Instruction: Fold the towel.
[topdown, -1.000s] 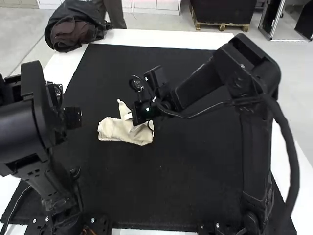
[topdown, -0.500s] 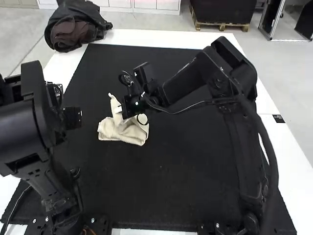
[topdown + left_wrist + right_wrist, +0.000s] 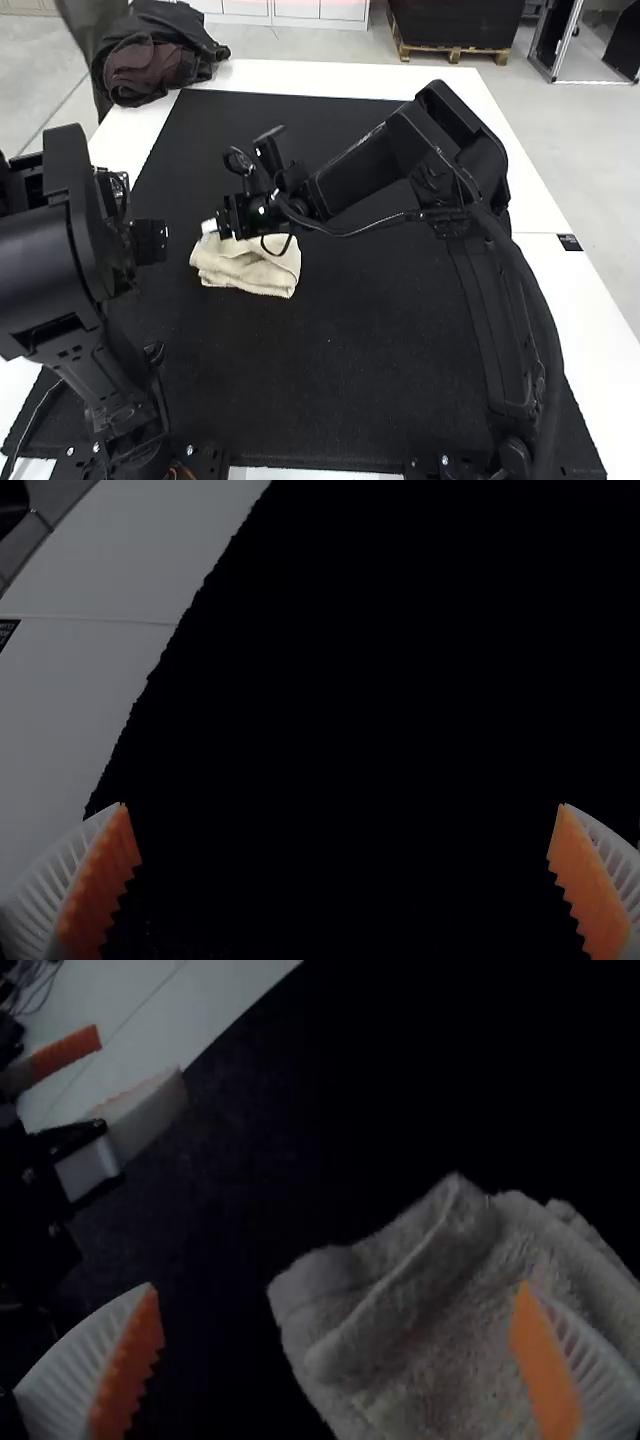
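Folding neatly calls for the right claw (image 3: 338,1285), fingers apart, to pinch just one edge of the lumpy towel (image 3: 255,273); the left claw (image 3: 342,805) is wide apart too.

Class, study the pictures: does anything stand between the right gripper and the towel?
Nothing visible stands between the open right gripper and the towel. The left gripper is off to one side, apart from the towel.

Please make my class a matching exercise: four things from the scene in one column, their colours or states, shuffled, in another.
1. towel
2. mat
3. left end effector
4. right end effector

A. open, at the towel
B. black, on a white table
C. open, apart from the towel
D. cream, rumpled

Pairs: 1-D, 2-B, 3-C, 4-A
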Motion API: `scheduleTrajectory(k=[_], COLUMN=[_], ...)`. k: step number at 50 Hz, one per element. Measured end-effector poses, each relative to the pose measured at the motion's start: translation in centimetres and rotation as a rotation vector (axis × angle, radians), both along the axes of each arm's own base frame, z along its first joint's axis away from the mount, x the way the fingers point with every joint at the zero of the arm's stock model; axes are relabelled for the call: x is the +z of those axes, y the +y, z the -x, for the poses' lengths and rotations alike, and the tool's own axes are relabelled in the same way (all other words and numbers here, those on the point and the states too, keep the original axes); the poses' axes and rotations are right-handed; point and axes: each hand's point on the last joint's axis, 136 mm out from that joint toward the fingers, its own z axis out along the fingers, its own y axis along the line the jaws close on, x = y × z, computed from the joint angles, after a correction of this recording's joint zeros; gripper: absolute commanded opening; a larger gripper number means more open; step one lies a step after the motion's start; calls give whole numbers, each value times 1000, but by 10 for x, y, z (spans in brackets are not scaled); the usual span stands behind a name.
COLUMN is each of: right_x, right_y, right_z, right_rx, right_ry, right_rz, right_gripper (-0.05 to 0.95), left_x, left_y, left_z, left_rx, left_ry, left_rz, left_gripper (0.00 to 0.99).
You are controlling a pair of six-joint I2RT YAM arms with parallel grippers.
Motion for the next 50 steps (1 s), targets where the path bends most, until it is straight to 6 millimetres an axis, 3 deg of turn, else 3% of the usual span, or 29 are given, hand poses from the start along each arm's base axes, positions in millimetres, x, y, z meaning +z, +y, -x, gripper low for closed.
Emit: scheduleTrajectory(k=[8,11,13,14,15,16,23,28,41,50], right_x=[24,27,27,27,26,25,19,14,-5,-5], right_y=[9,9,7,5,3,1,-28,-43,-42,-36], right_z=[-9,-12,-15,-18,-20,-22,-44,-47,-18,-9], right_rx=[-3,-6,-10,-14,-16,-18,-74,-94,-50,-26], right_ry=[-34,-41,-43,-42,-40,-38,-32,-26,-24,-36], right_rz=[-47,-53,-53,-52,-51,-51,-61,-55,-65,-84], right_gripper=[826,600,364,172,43,-33,-21,-21,-23,-21], left_x=[-1,-1,-1,-1,-1,0,-1,0,2,2], left_y=[0,-1,-1,-1,-1,-1,-1,-1,0,0], left_z=[0,0,0,0,0,0,0,0,-1,-1], left_rx=[-1,-3,-3,-3,-3,-3,-3,-3,-3,-4], left_ry=[2,1,1,1,1,1,1,-2,-8,-9], left_rz=[2,3,3,3,3,3,3,1,-2,-2], left_gripper=[961,961,961,961,961,961,961,961,961,961])
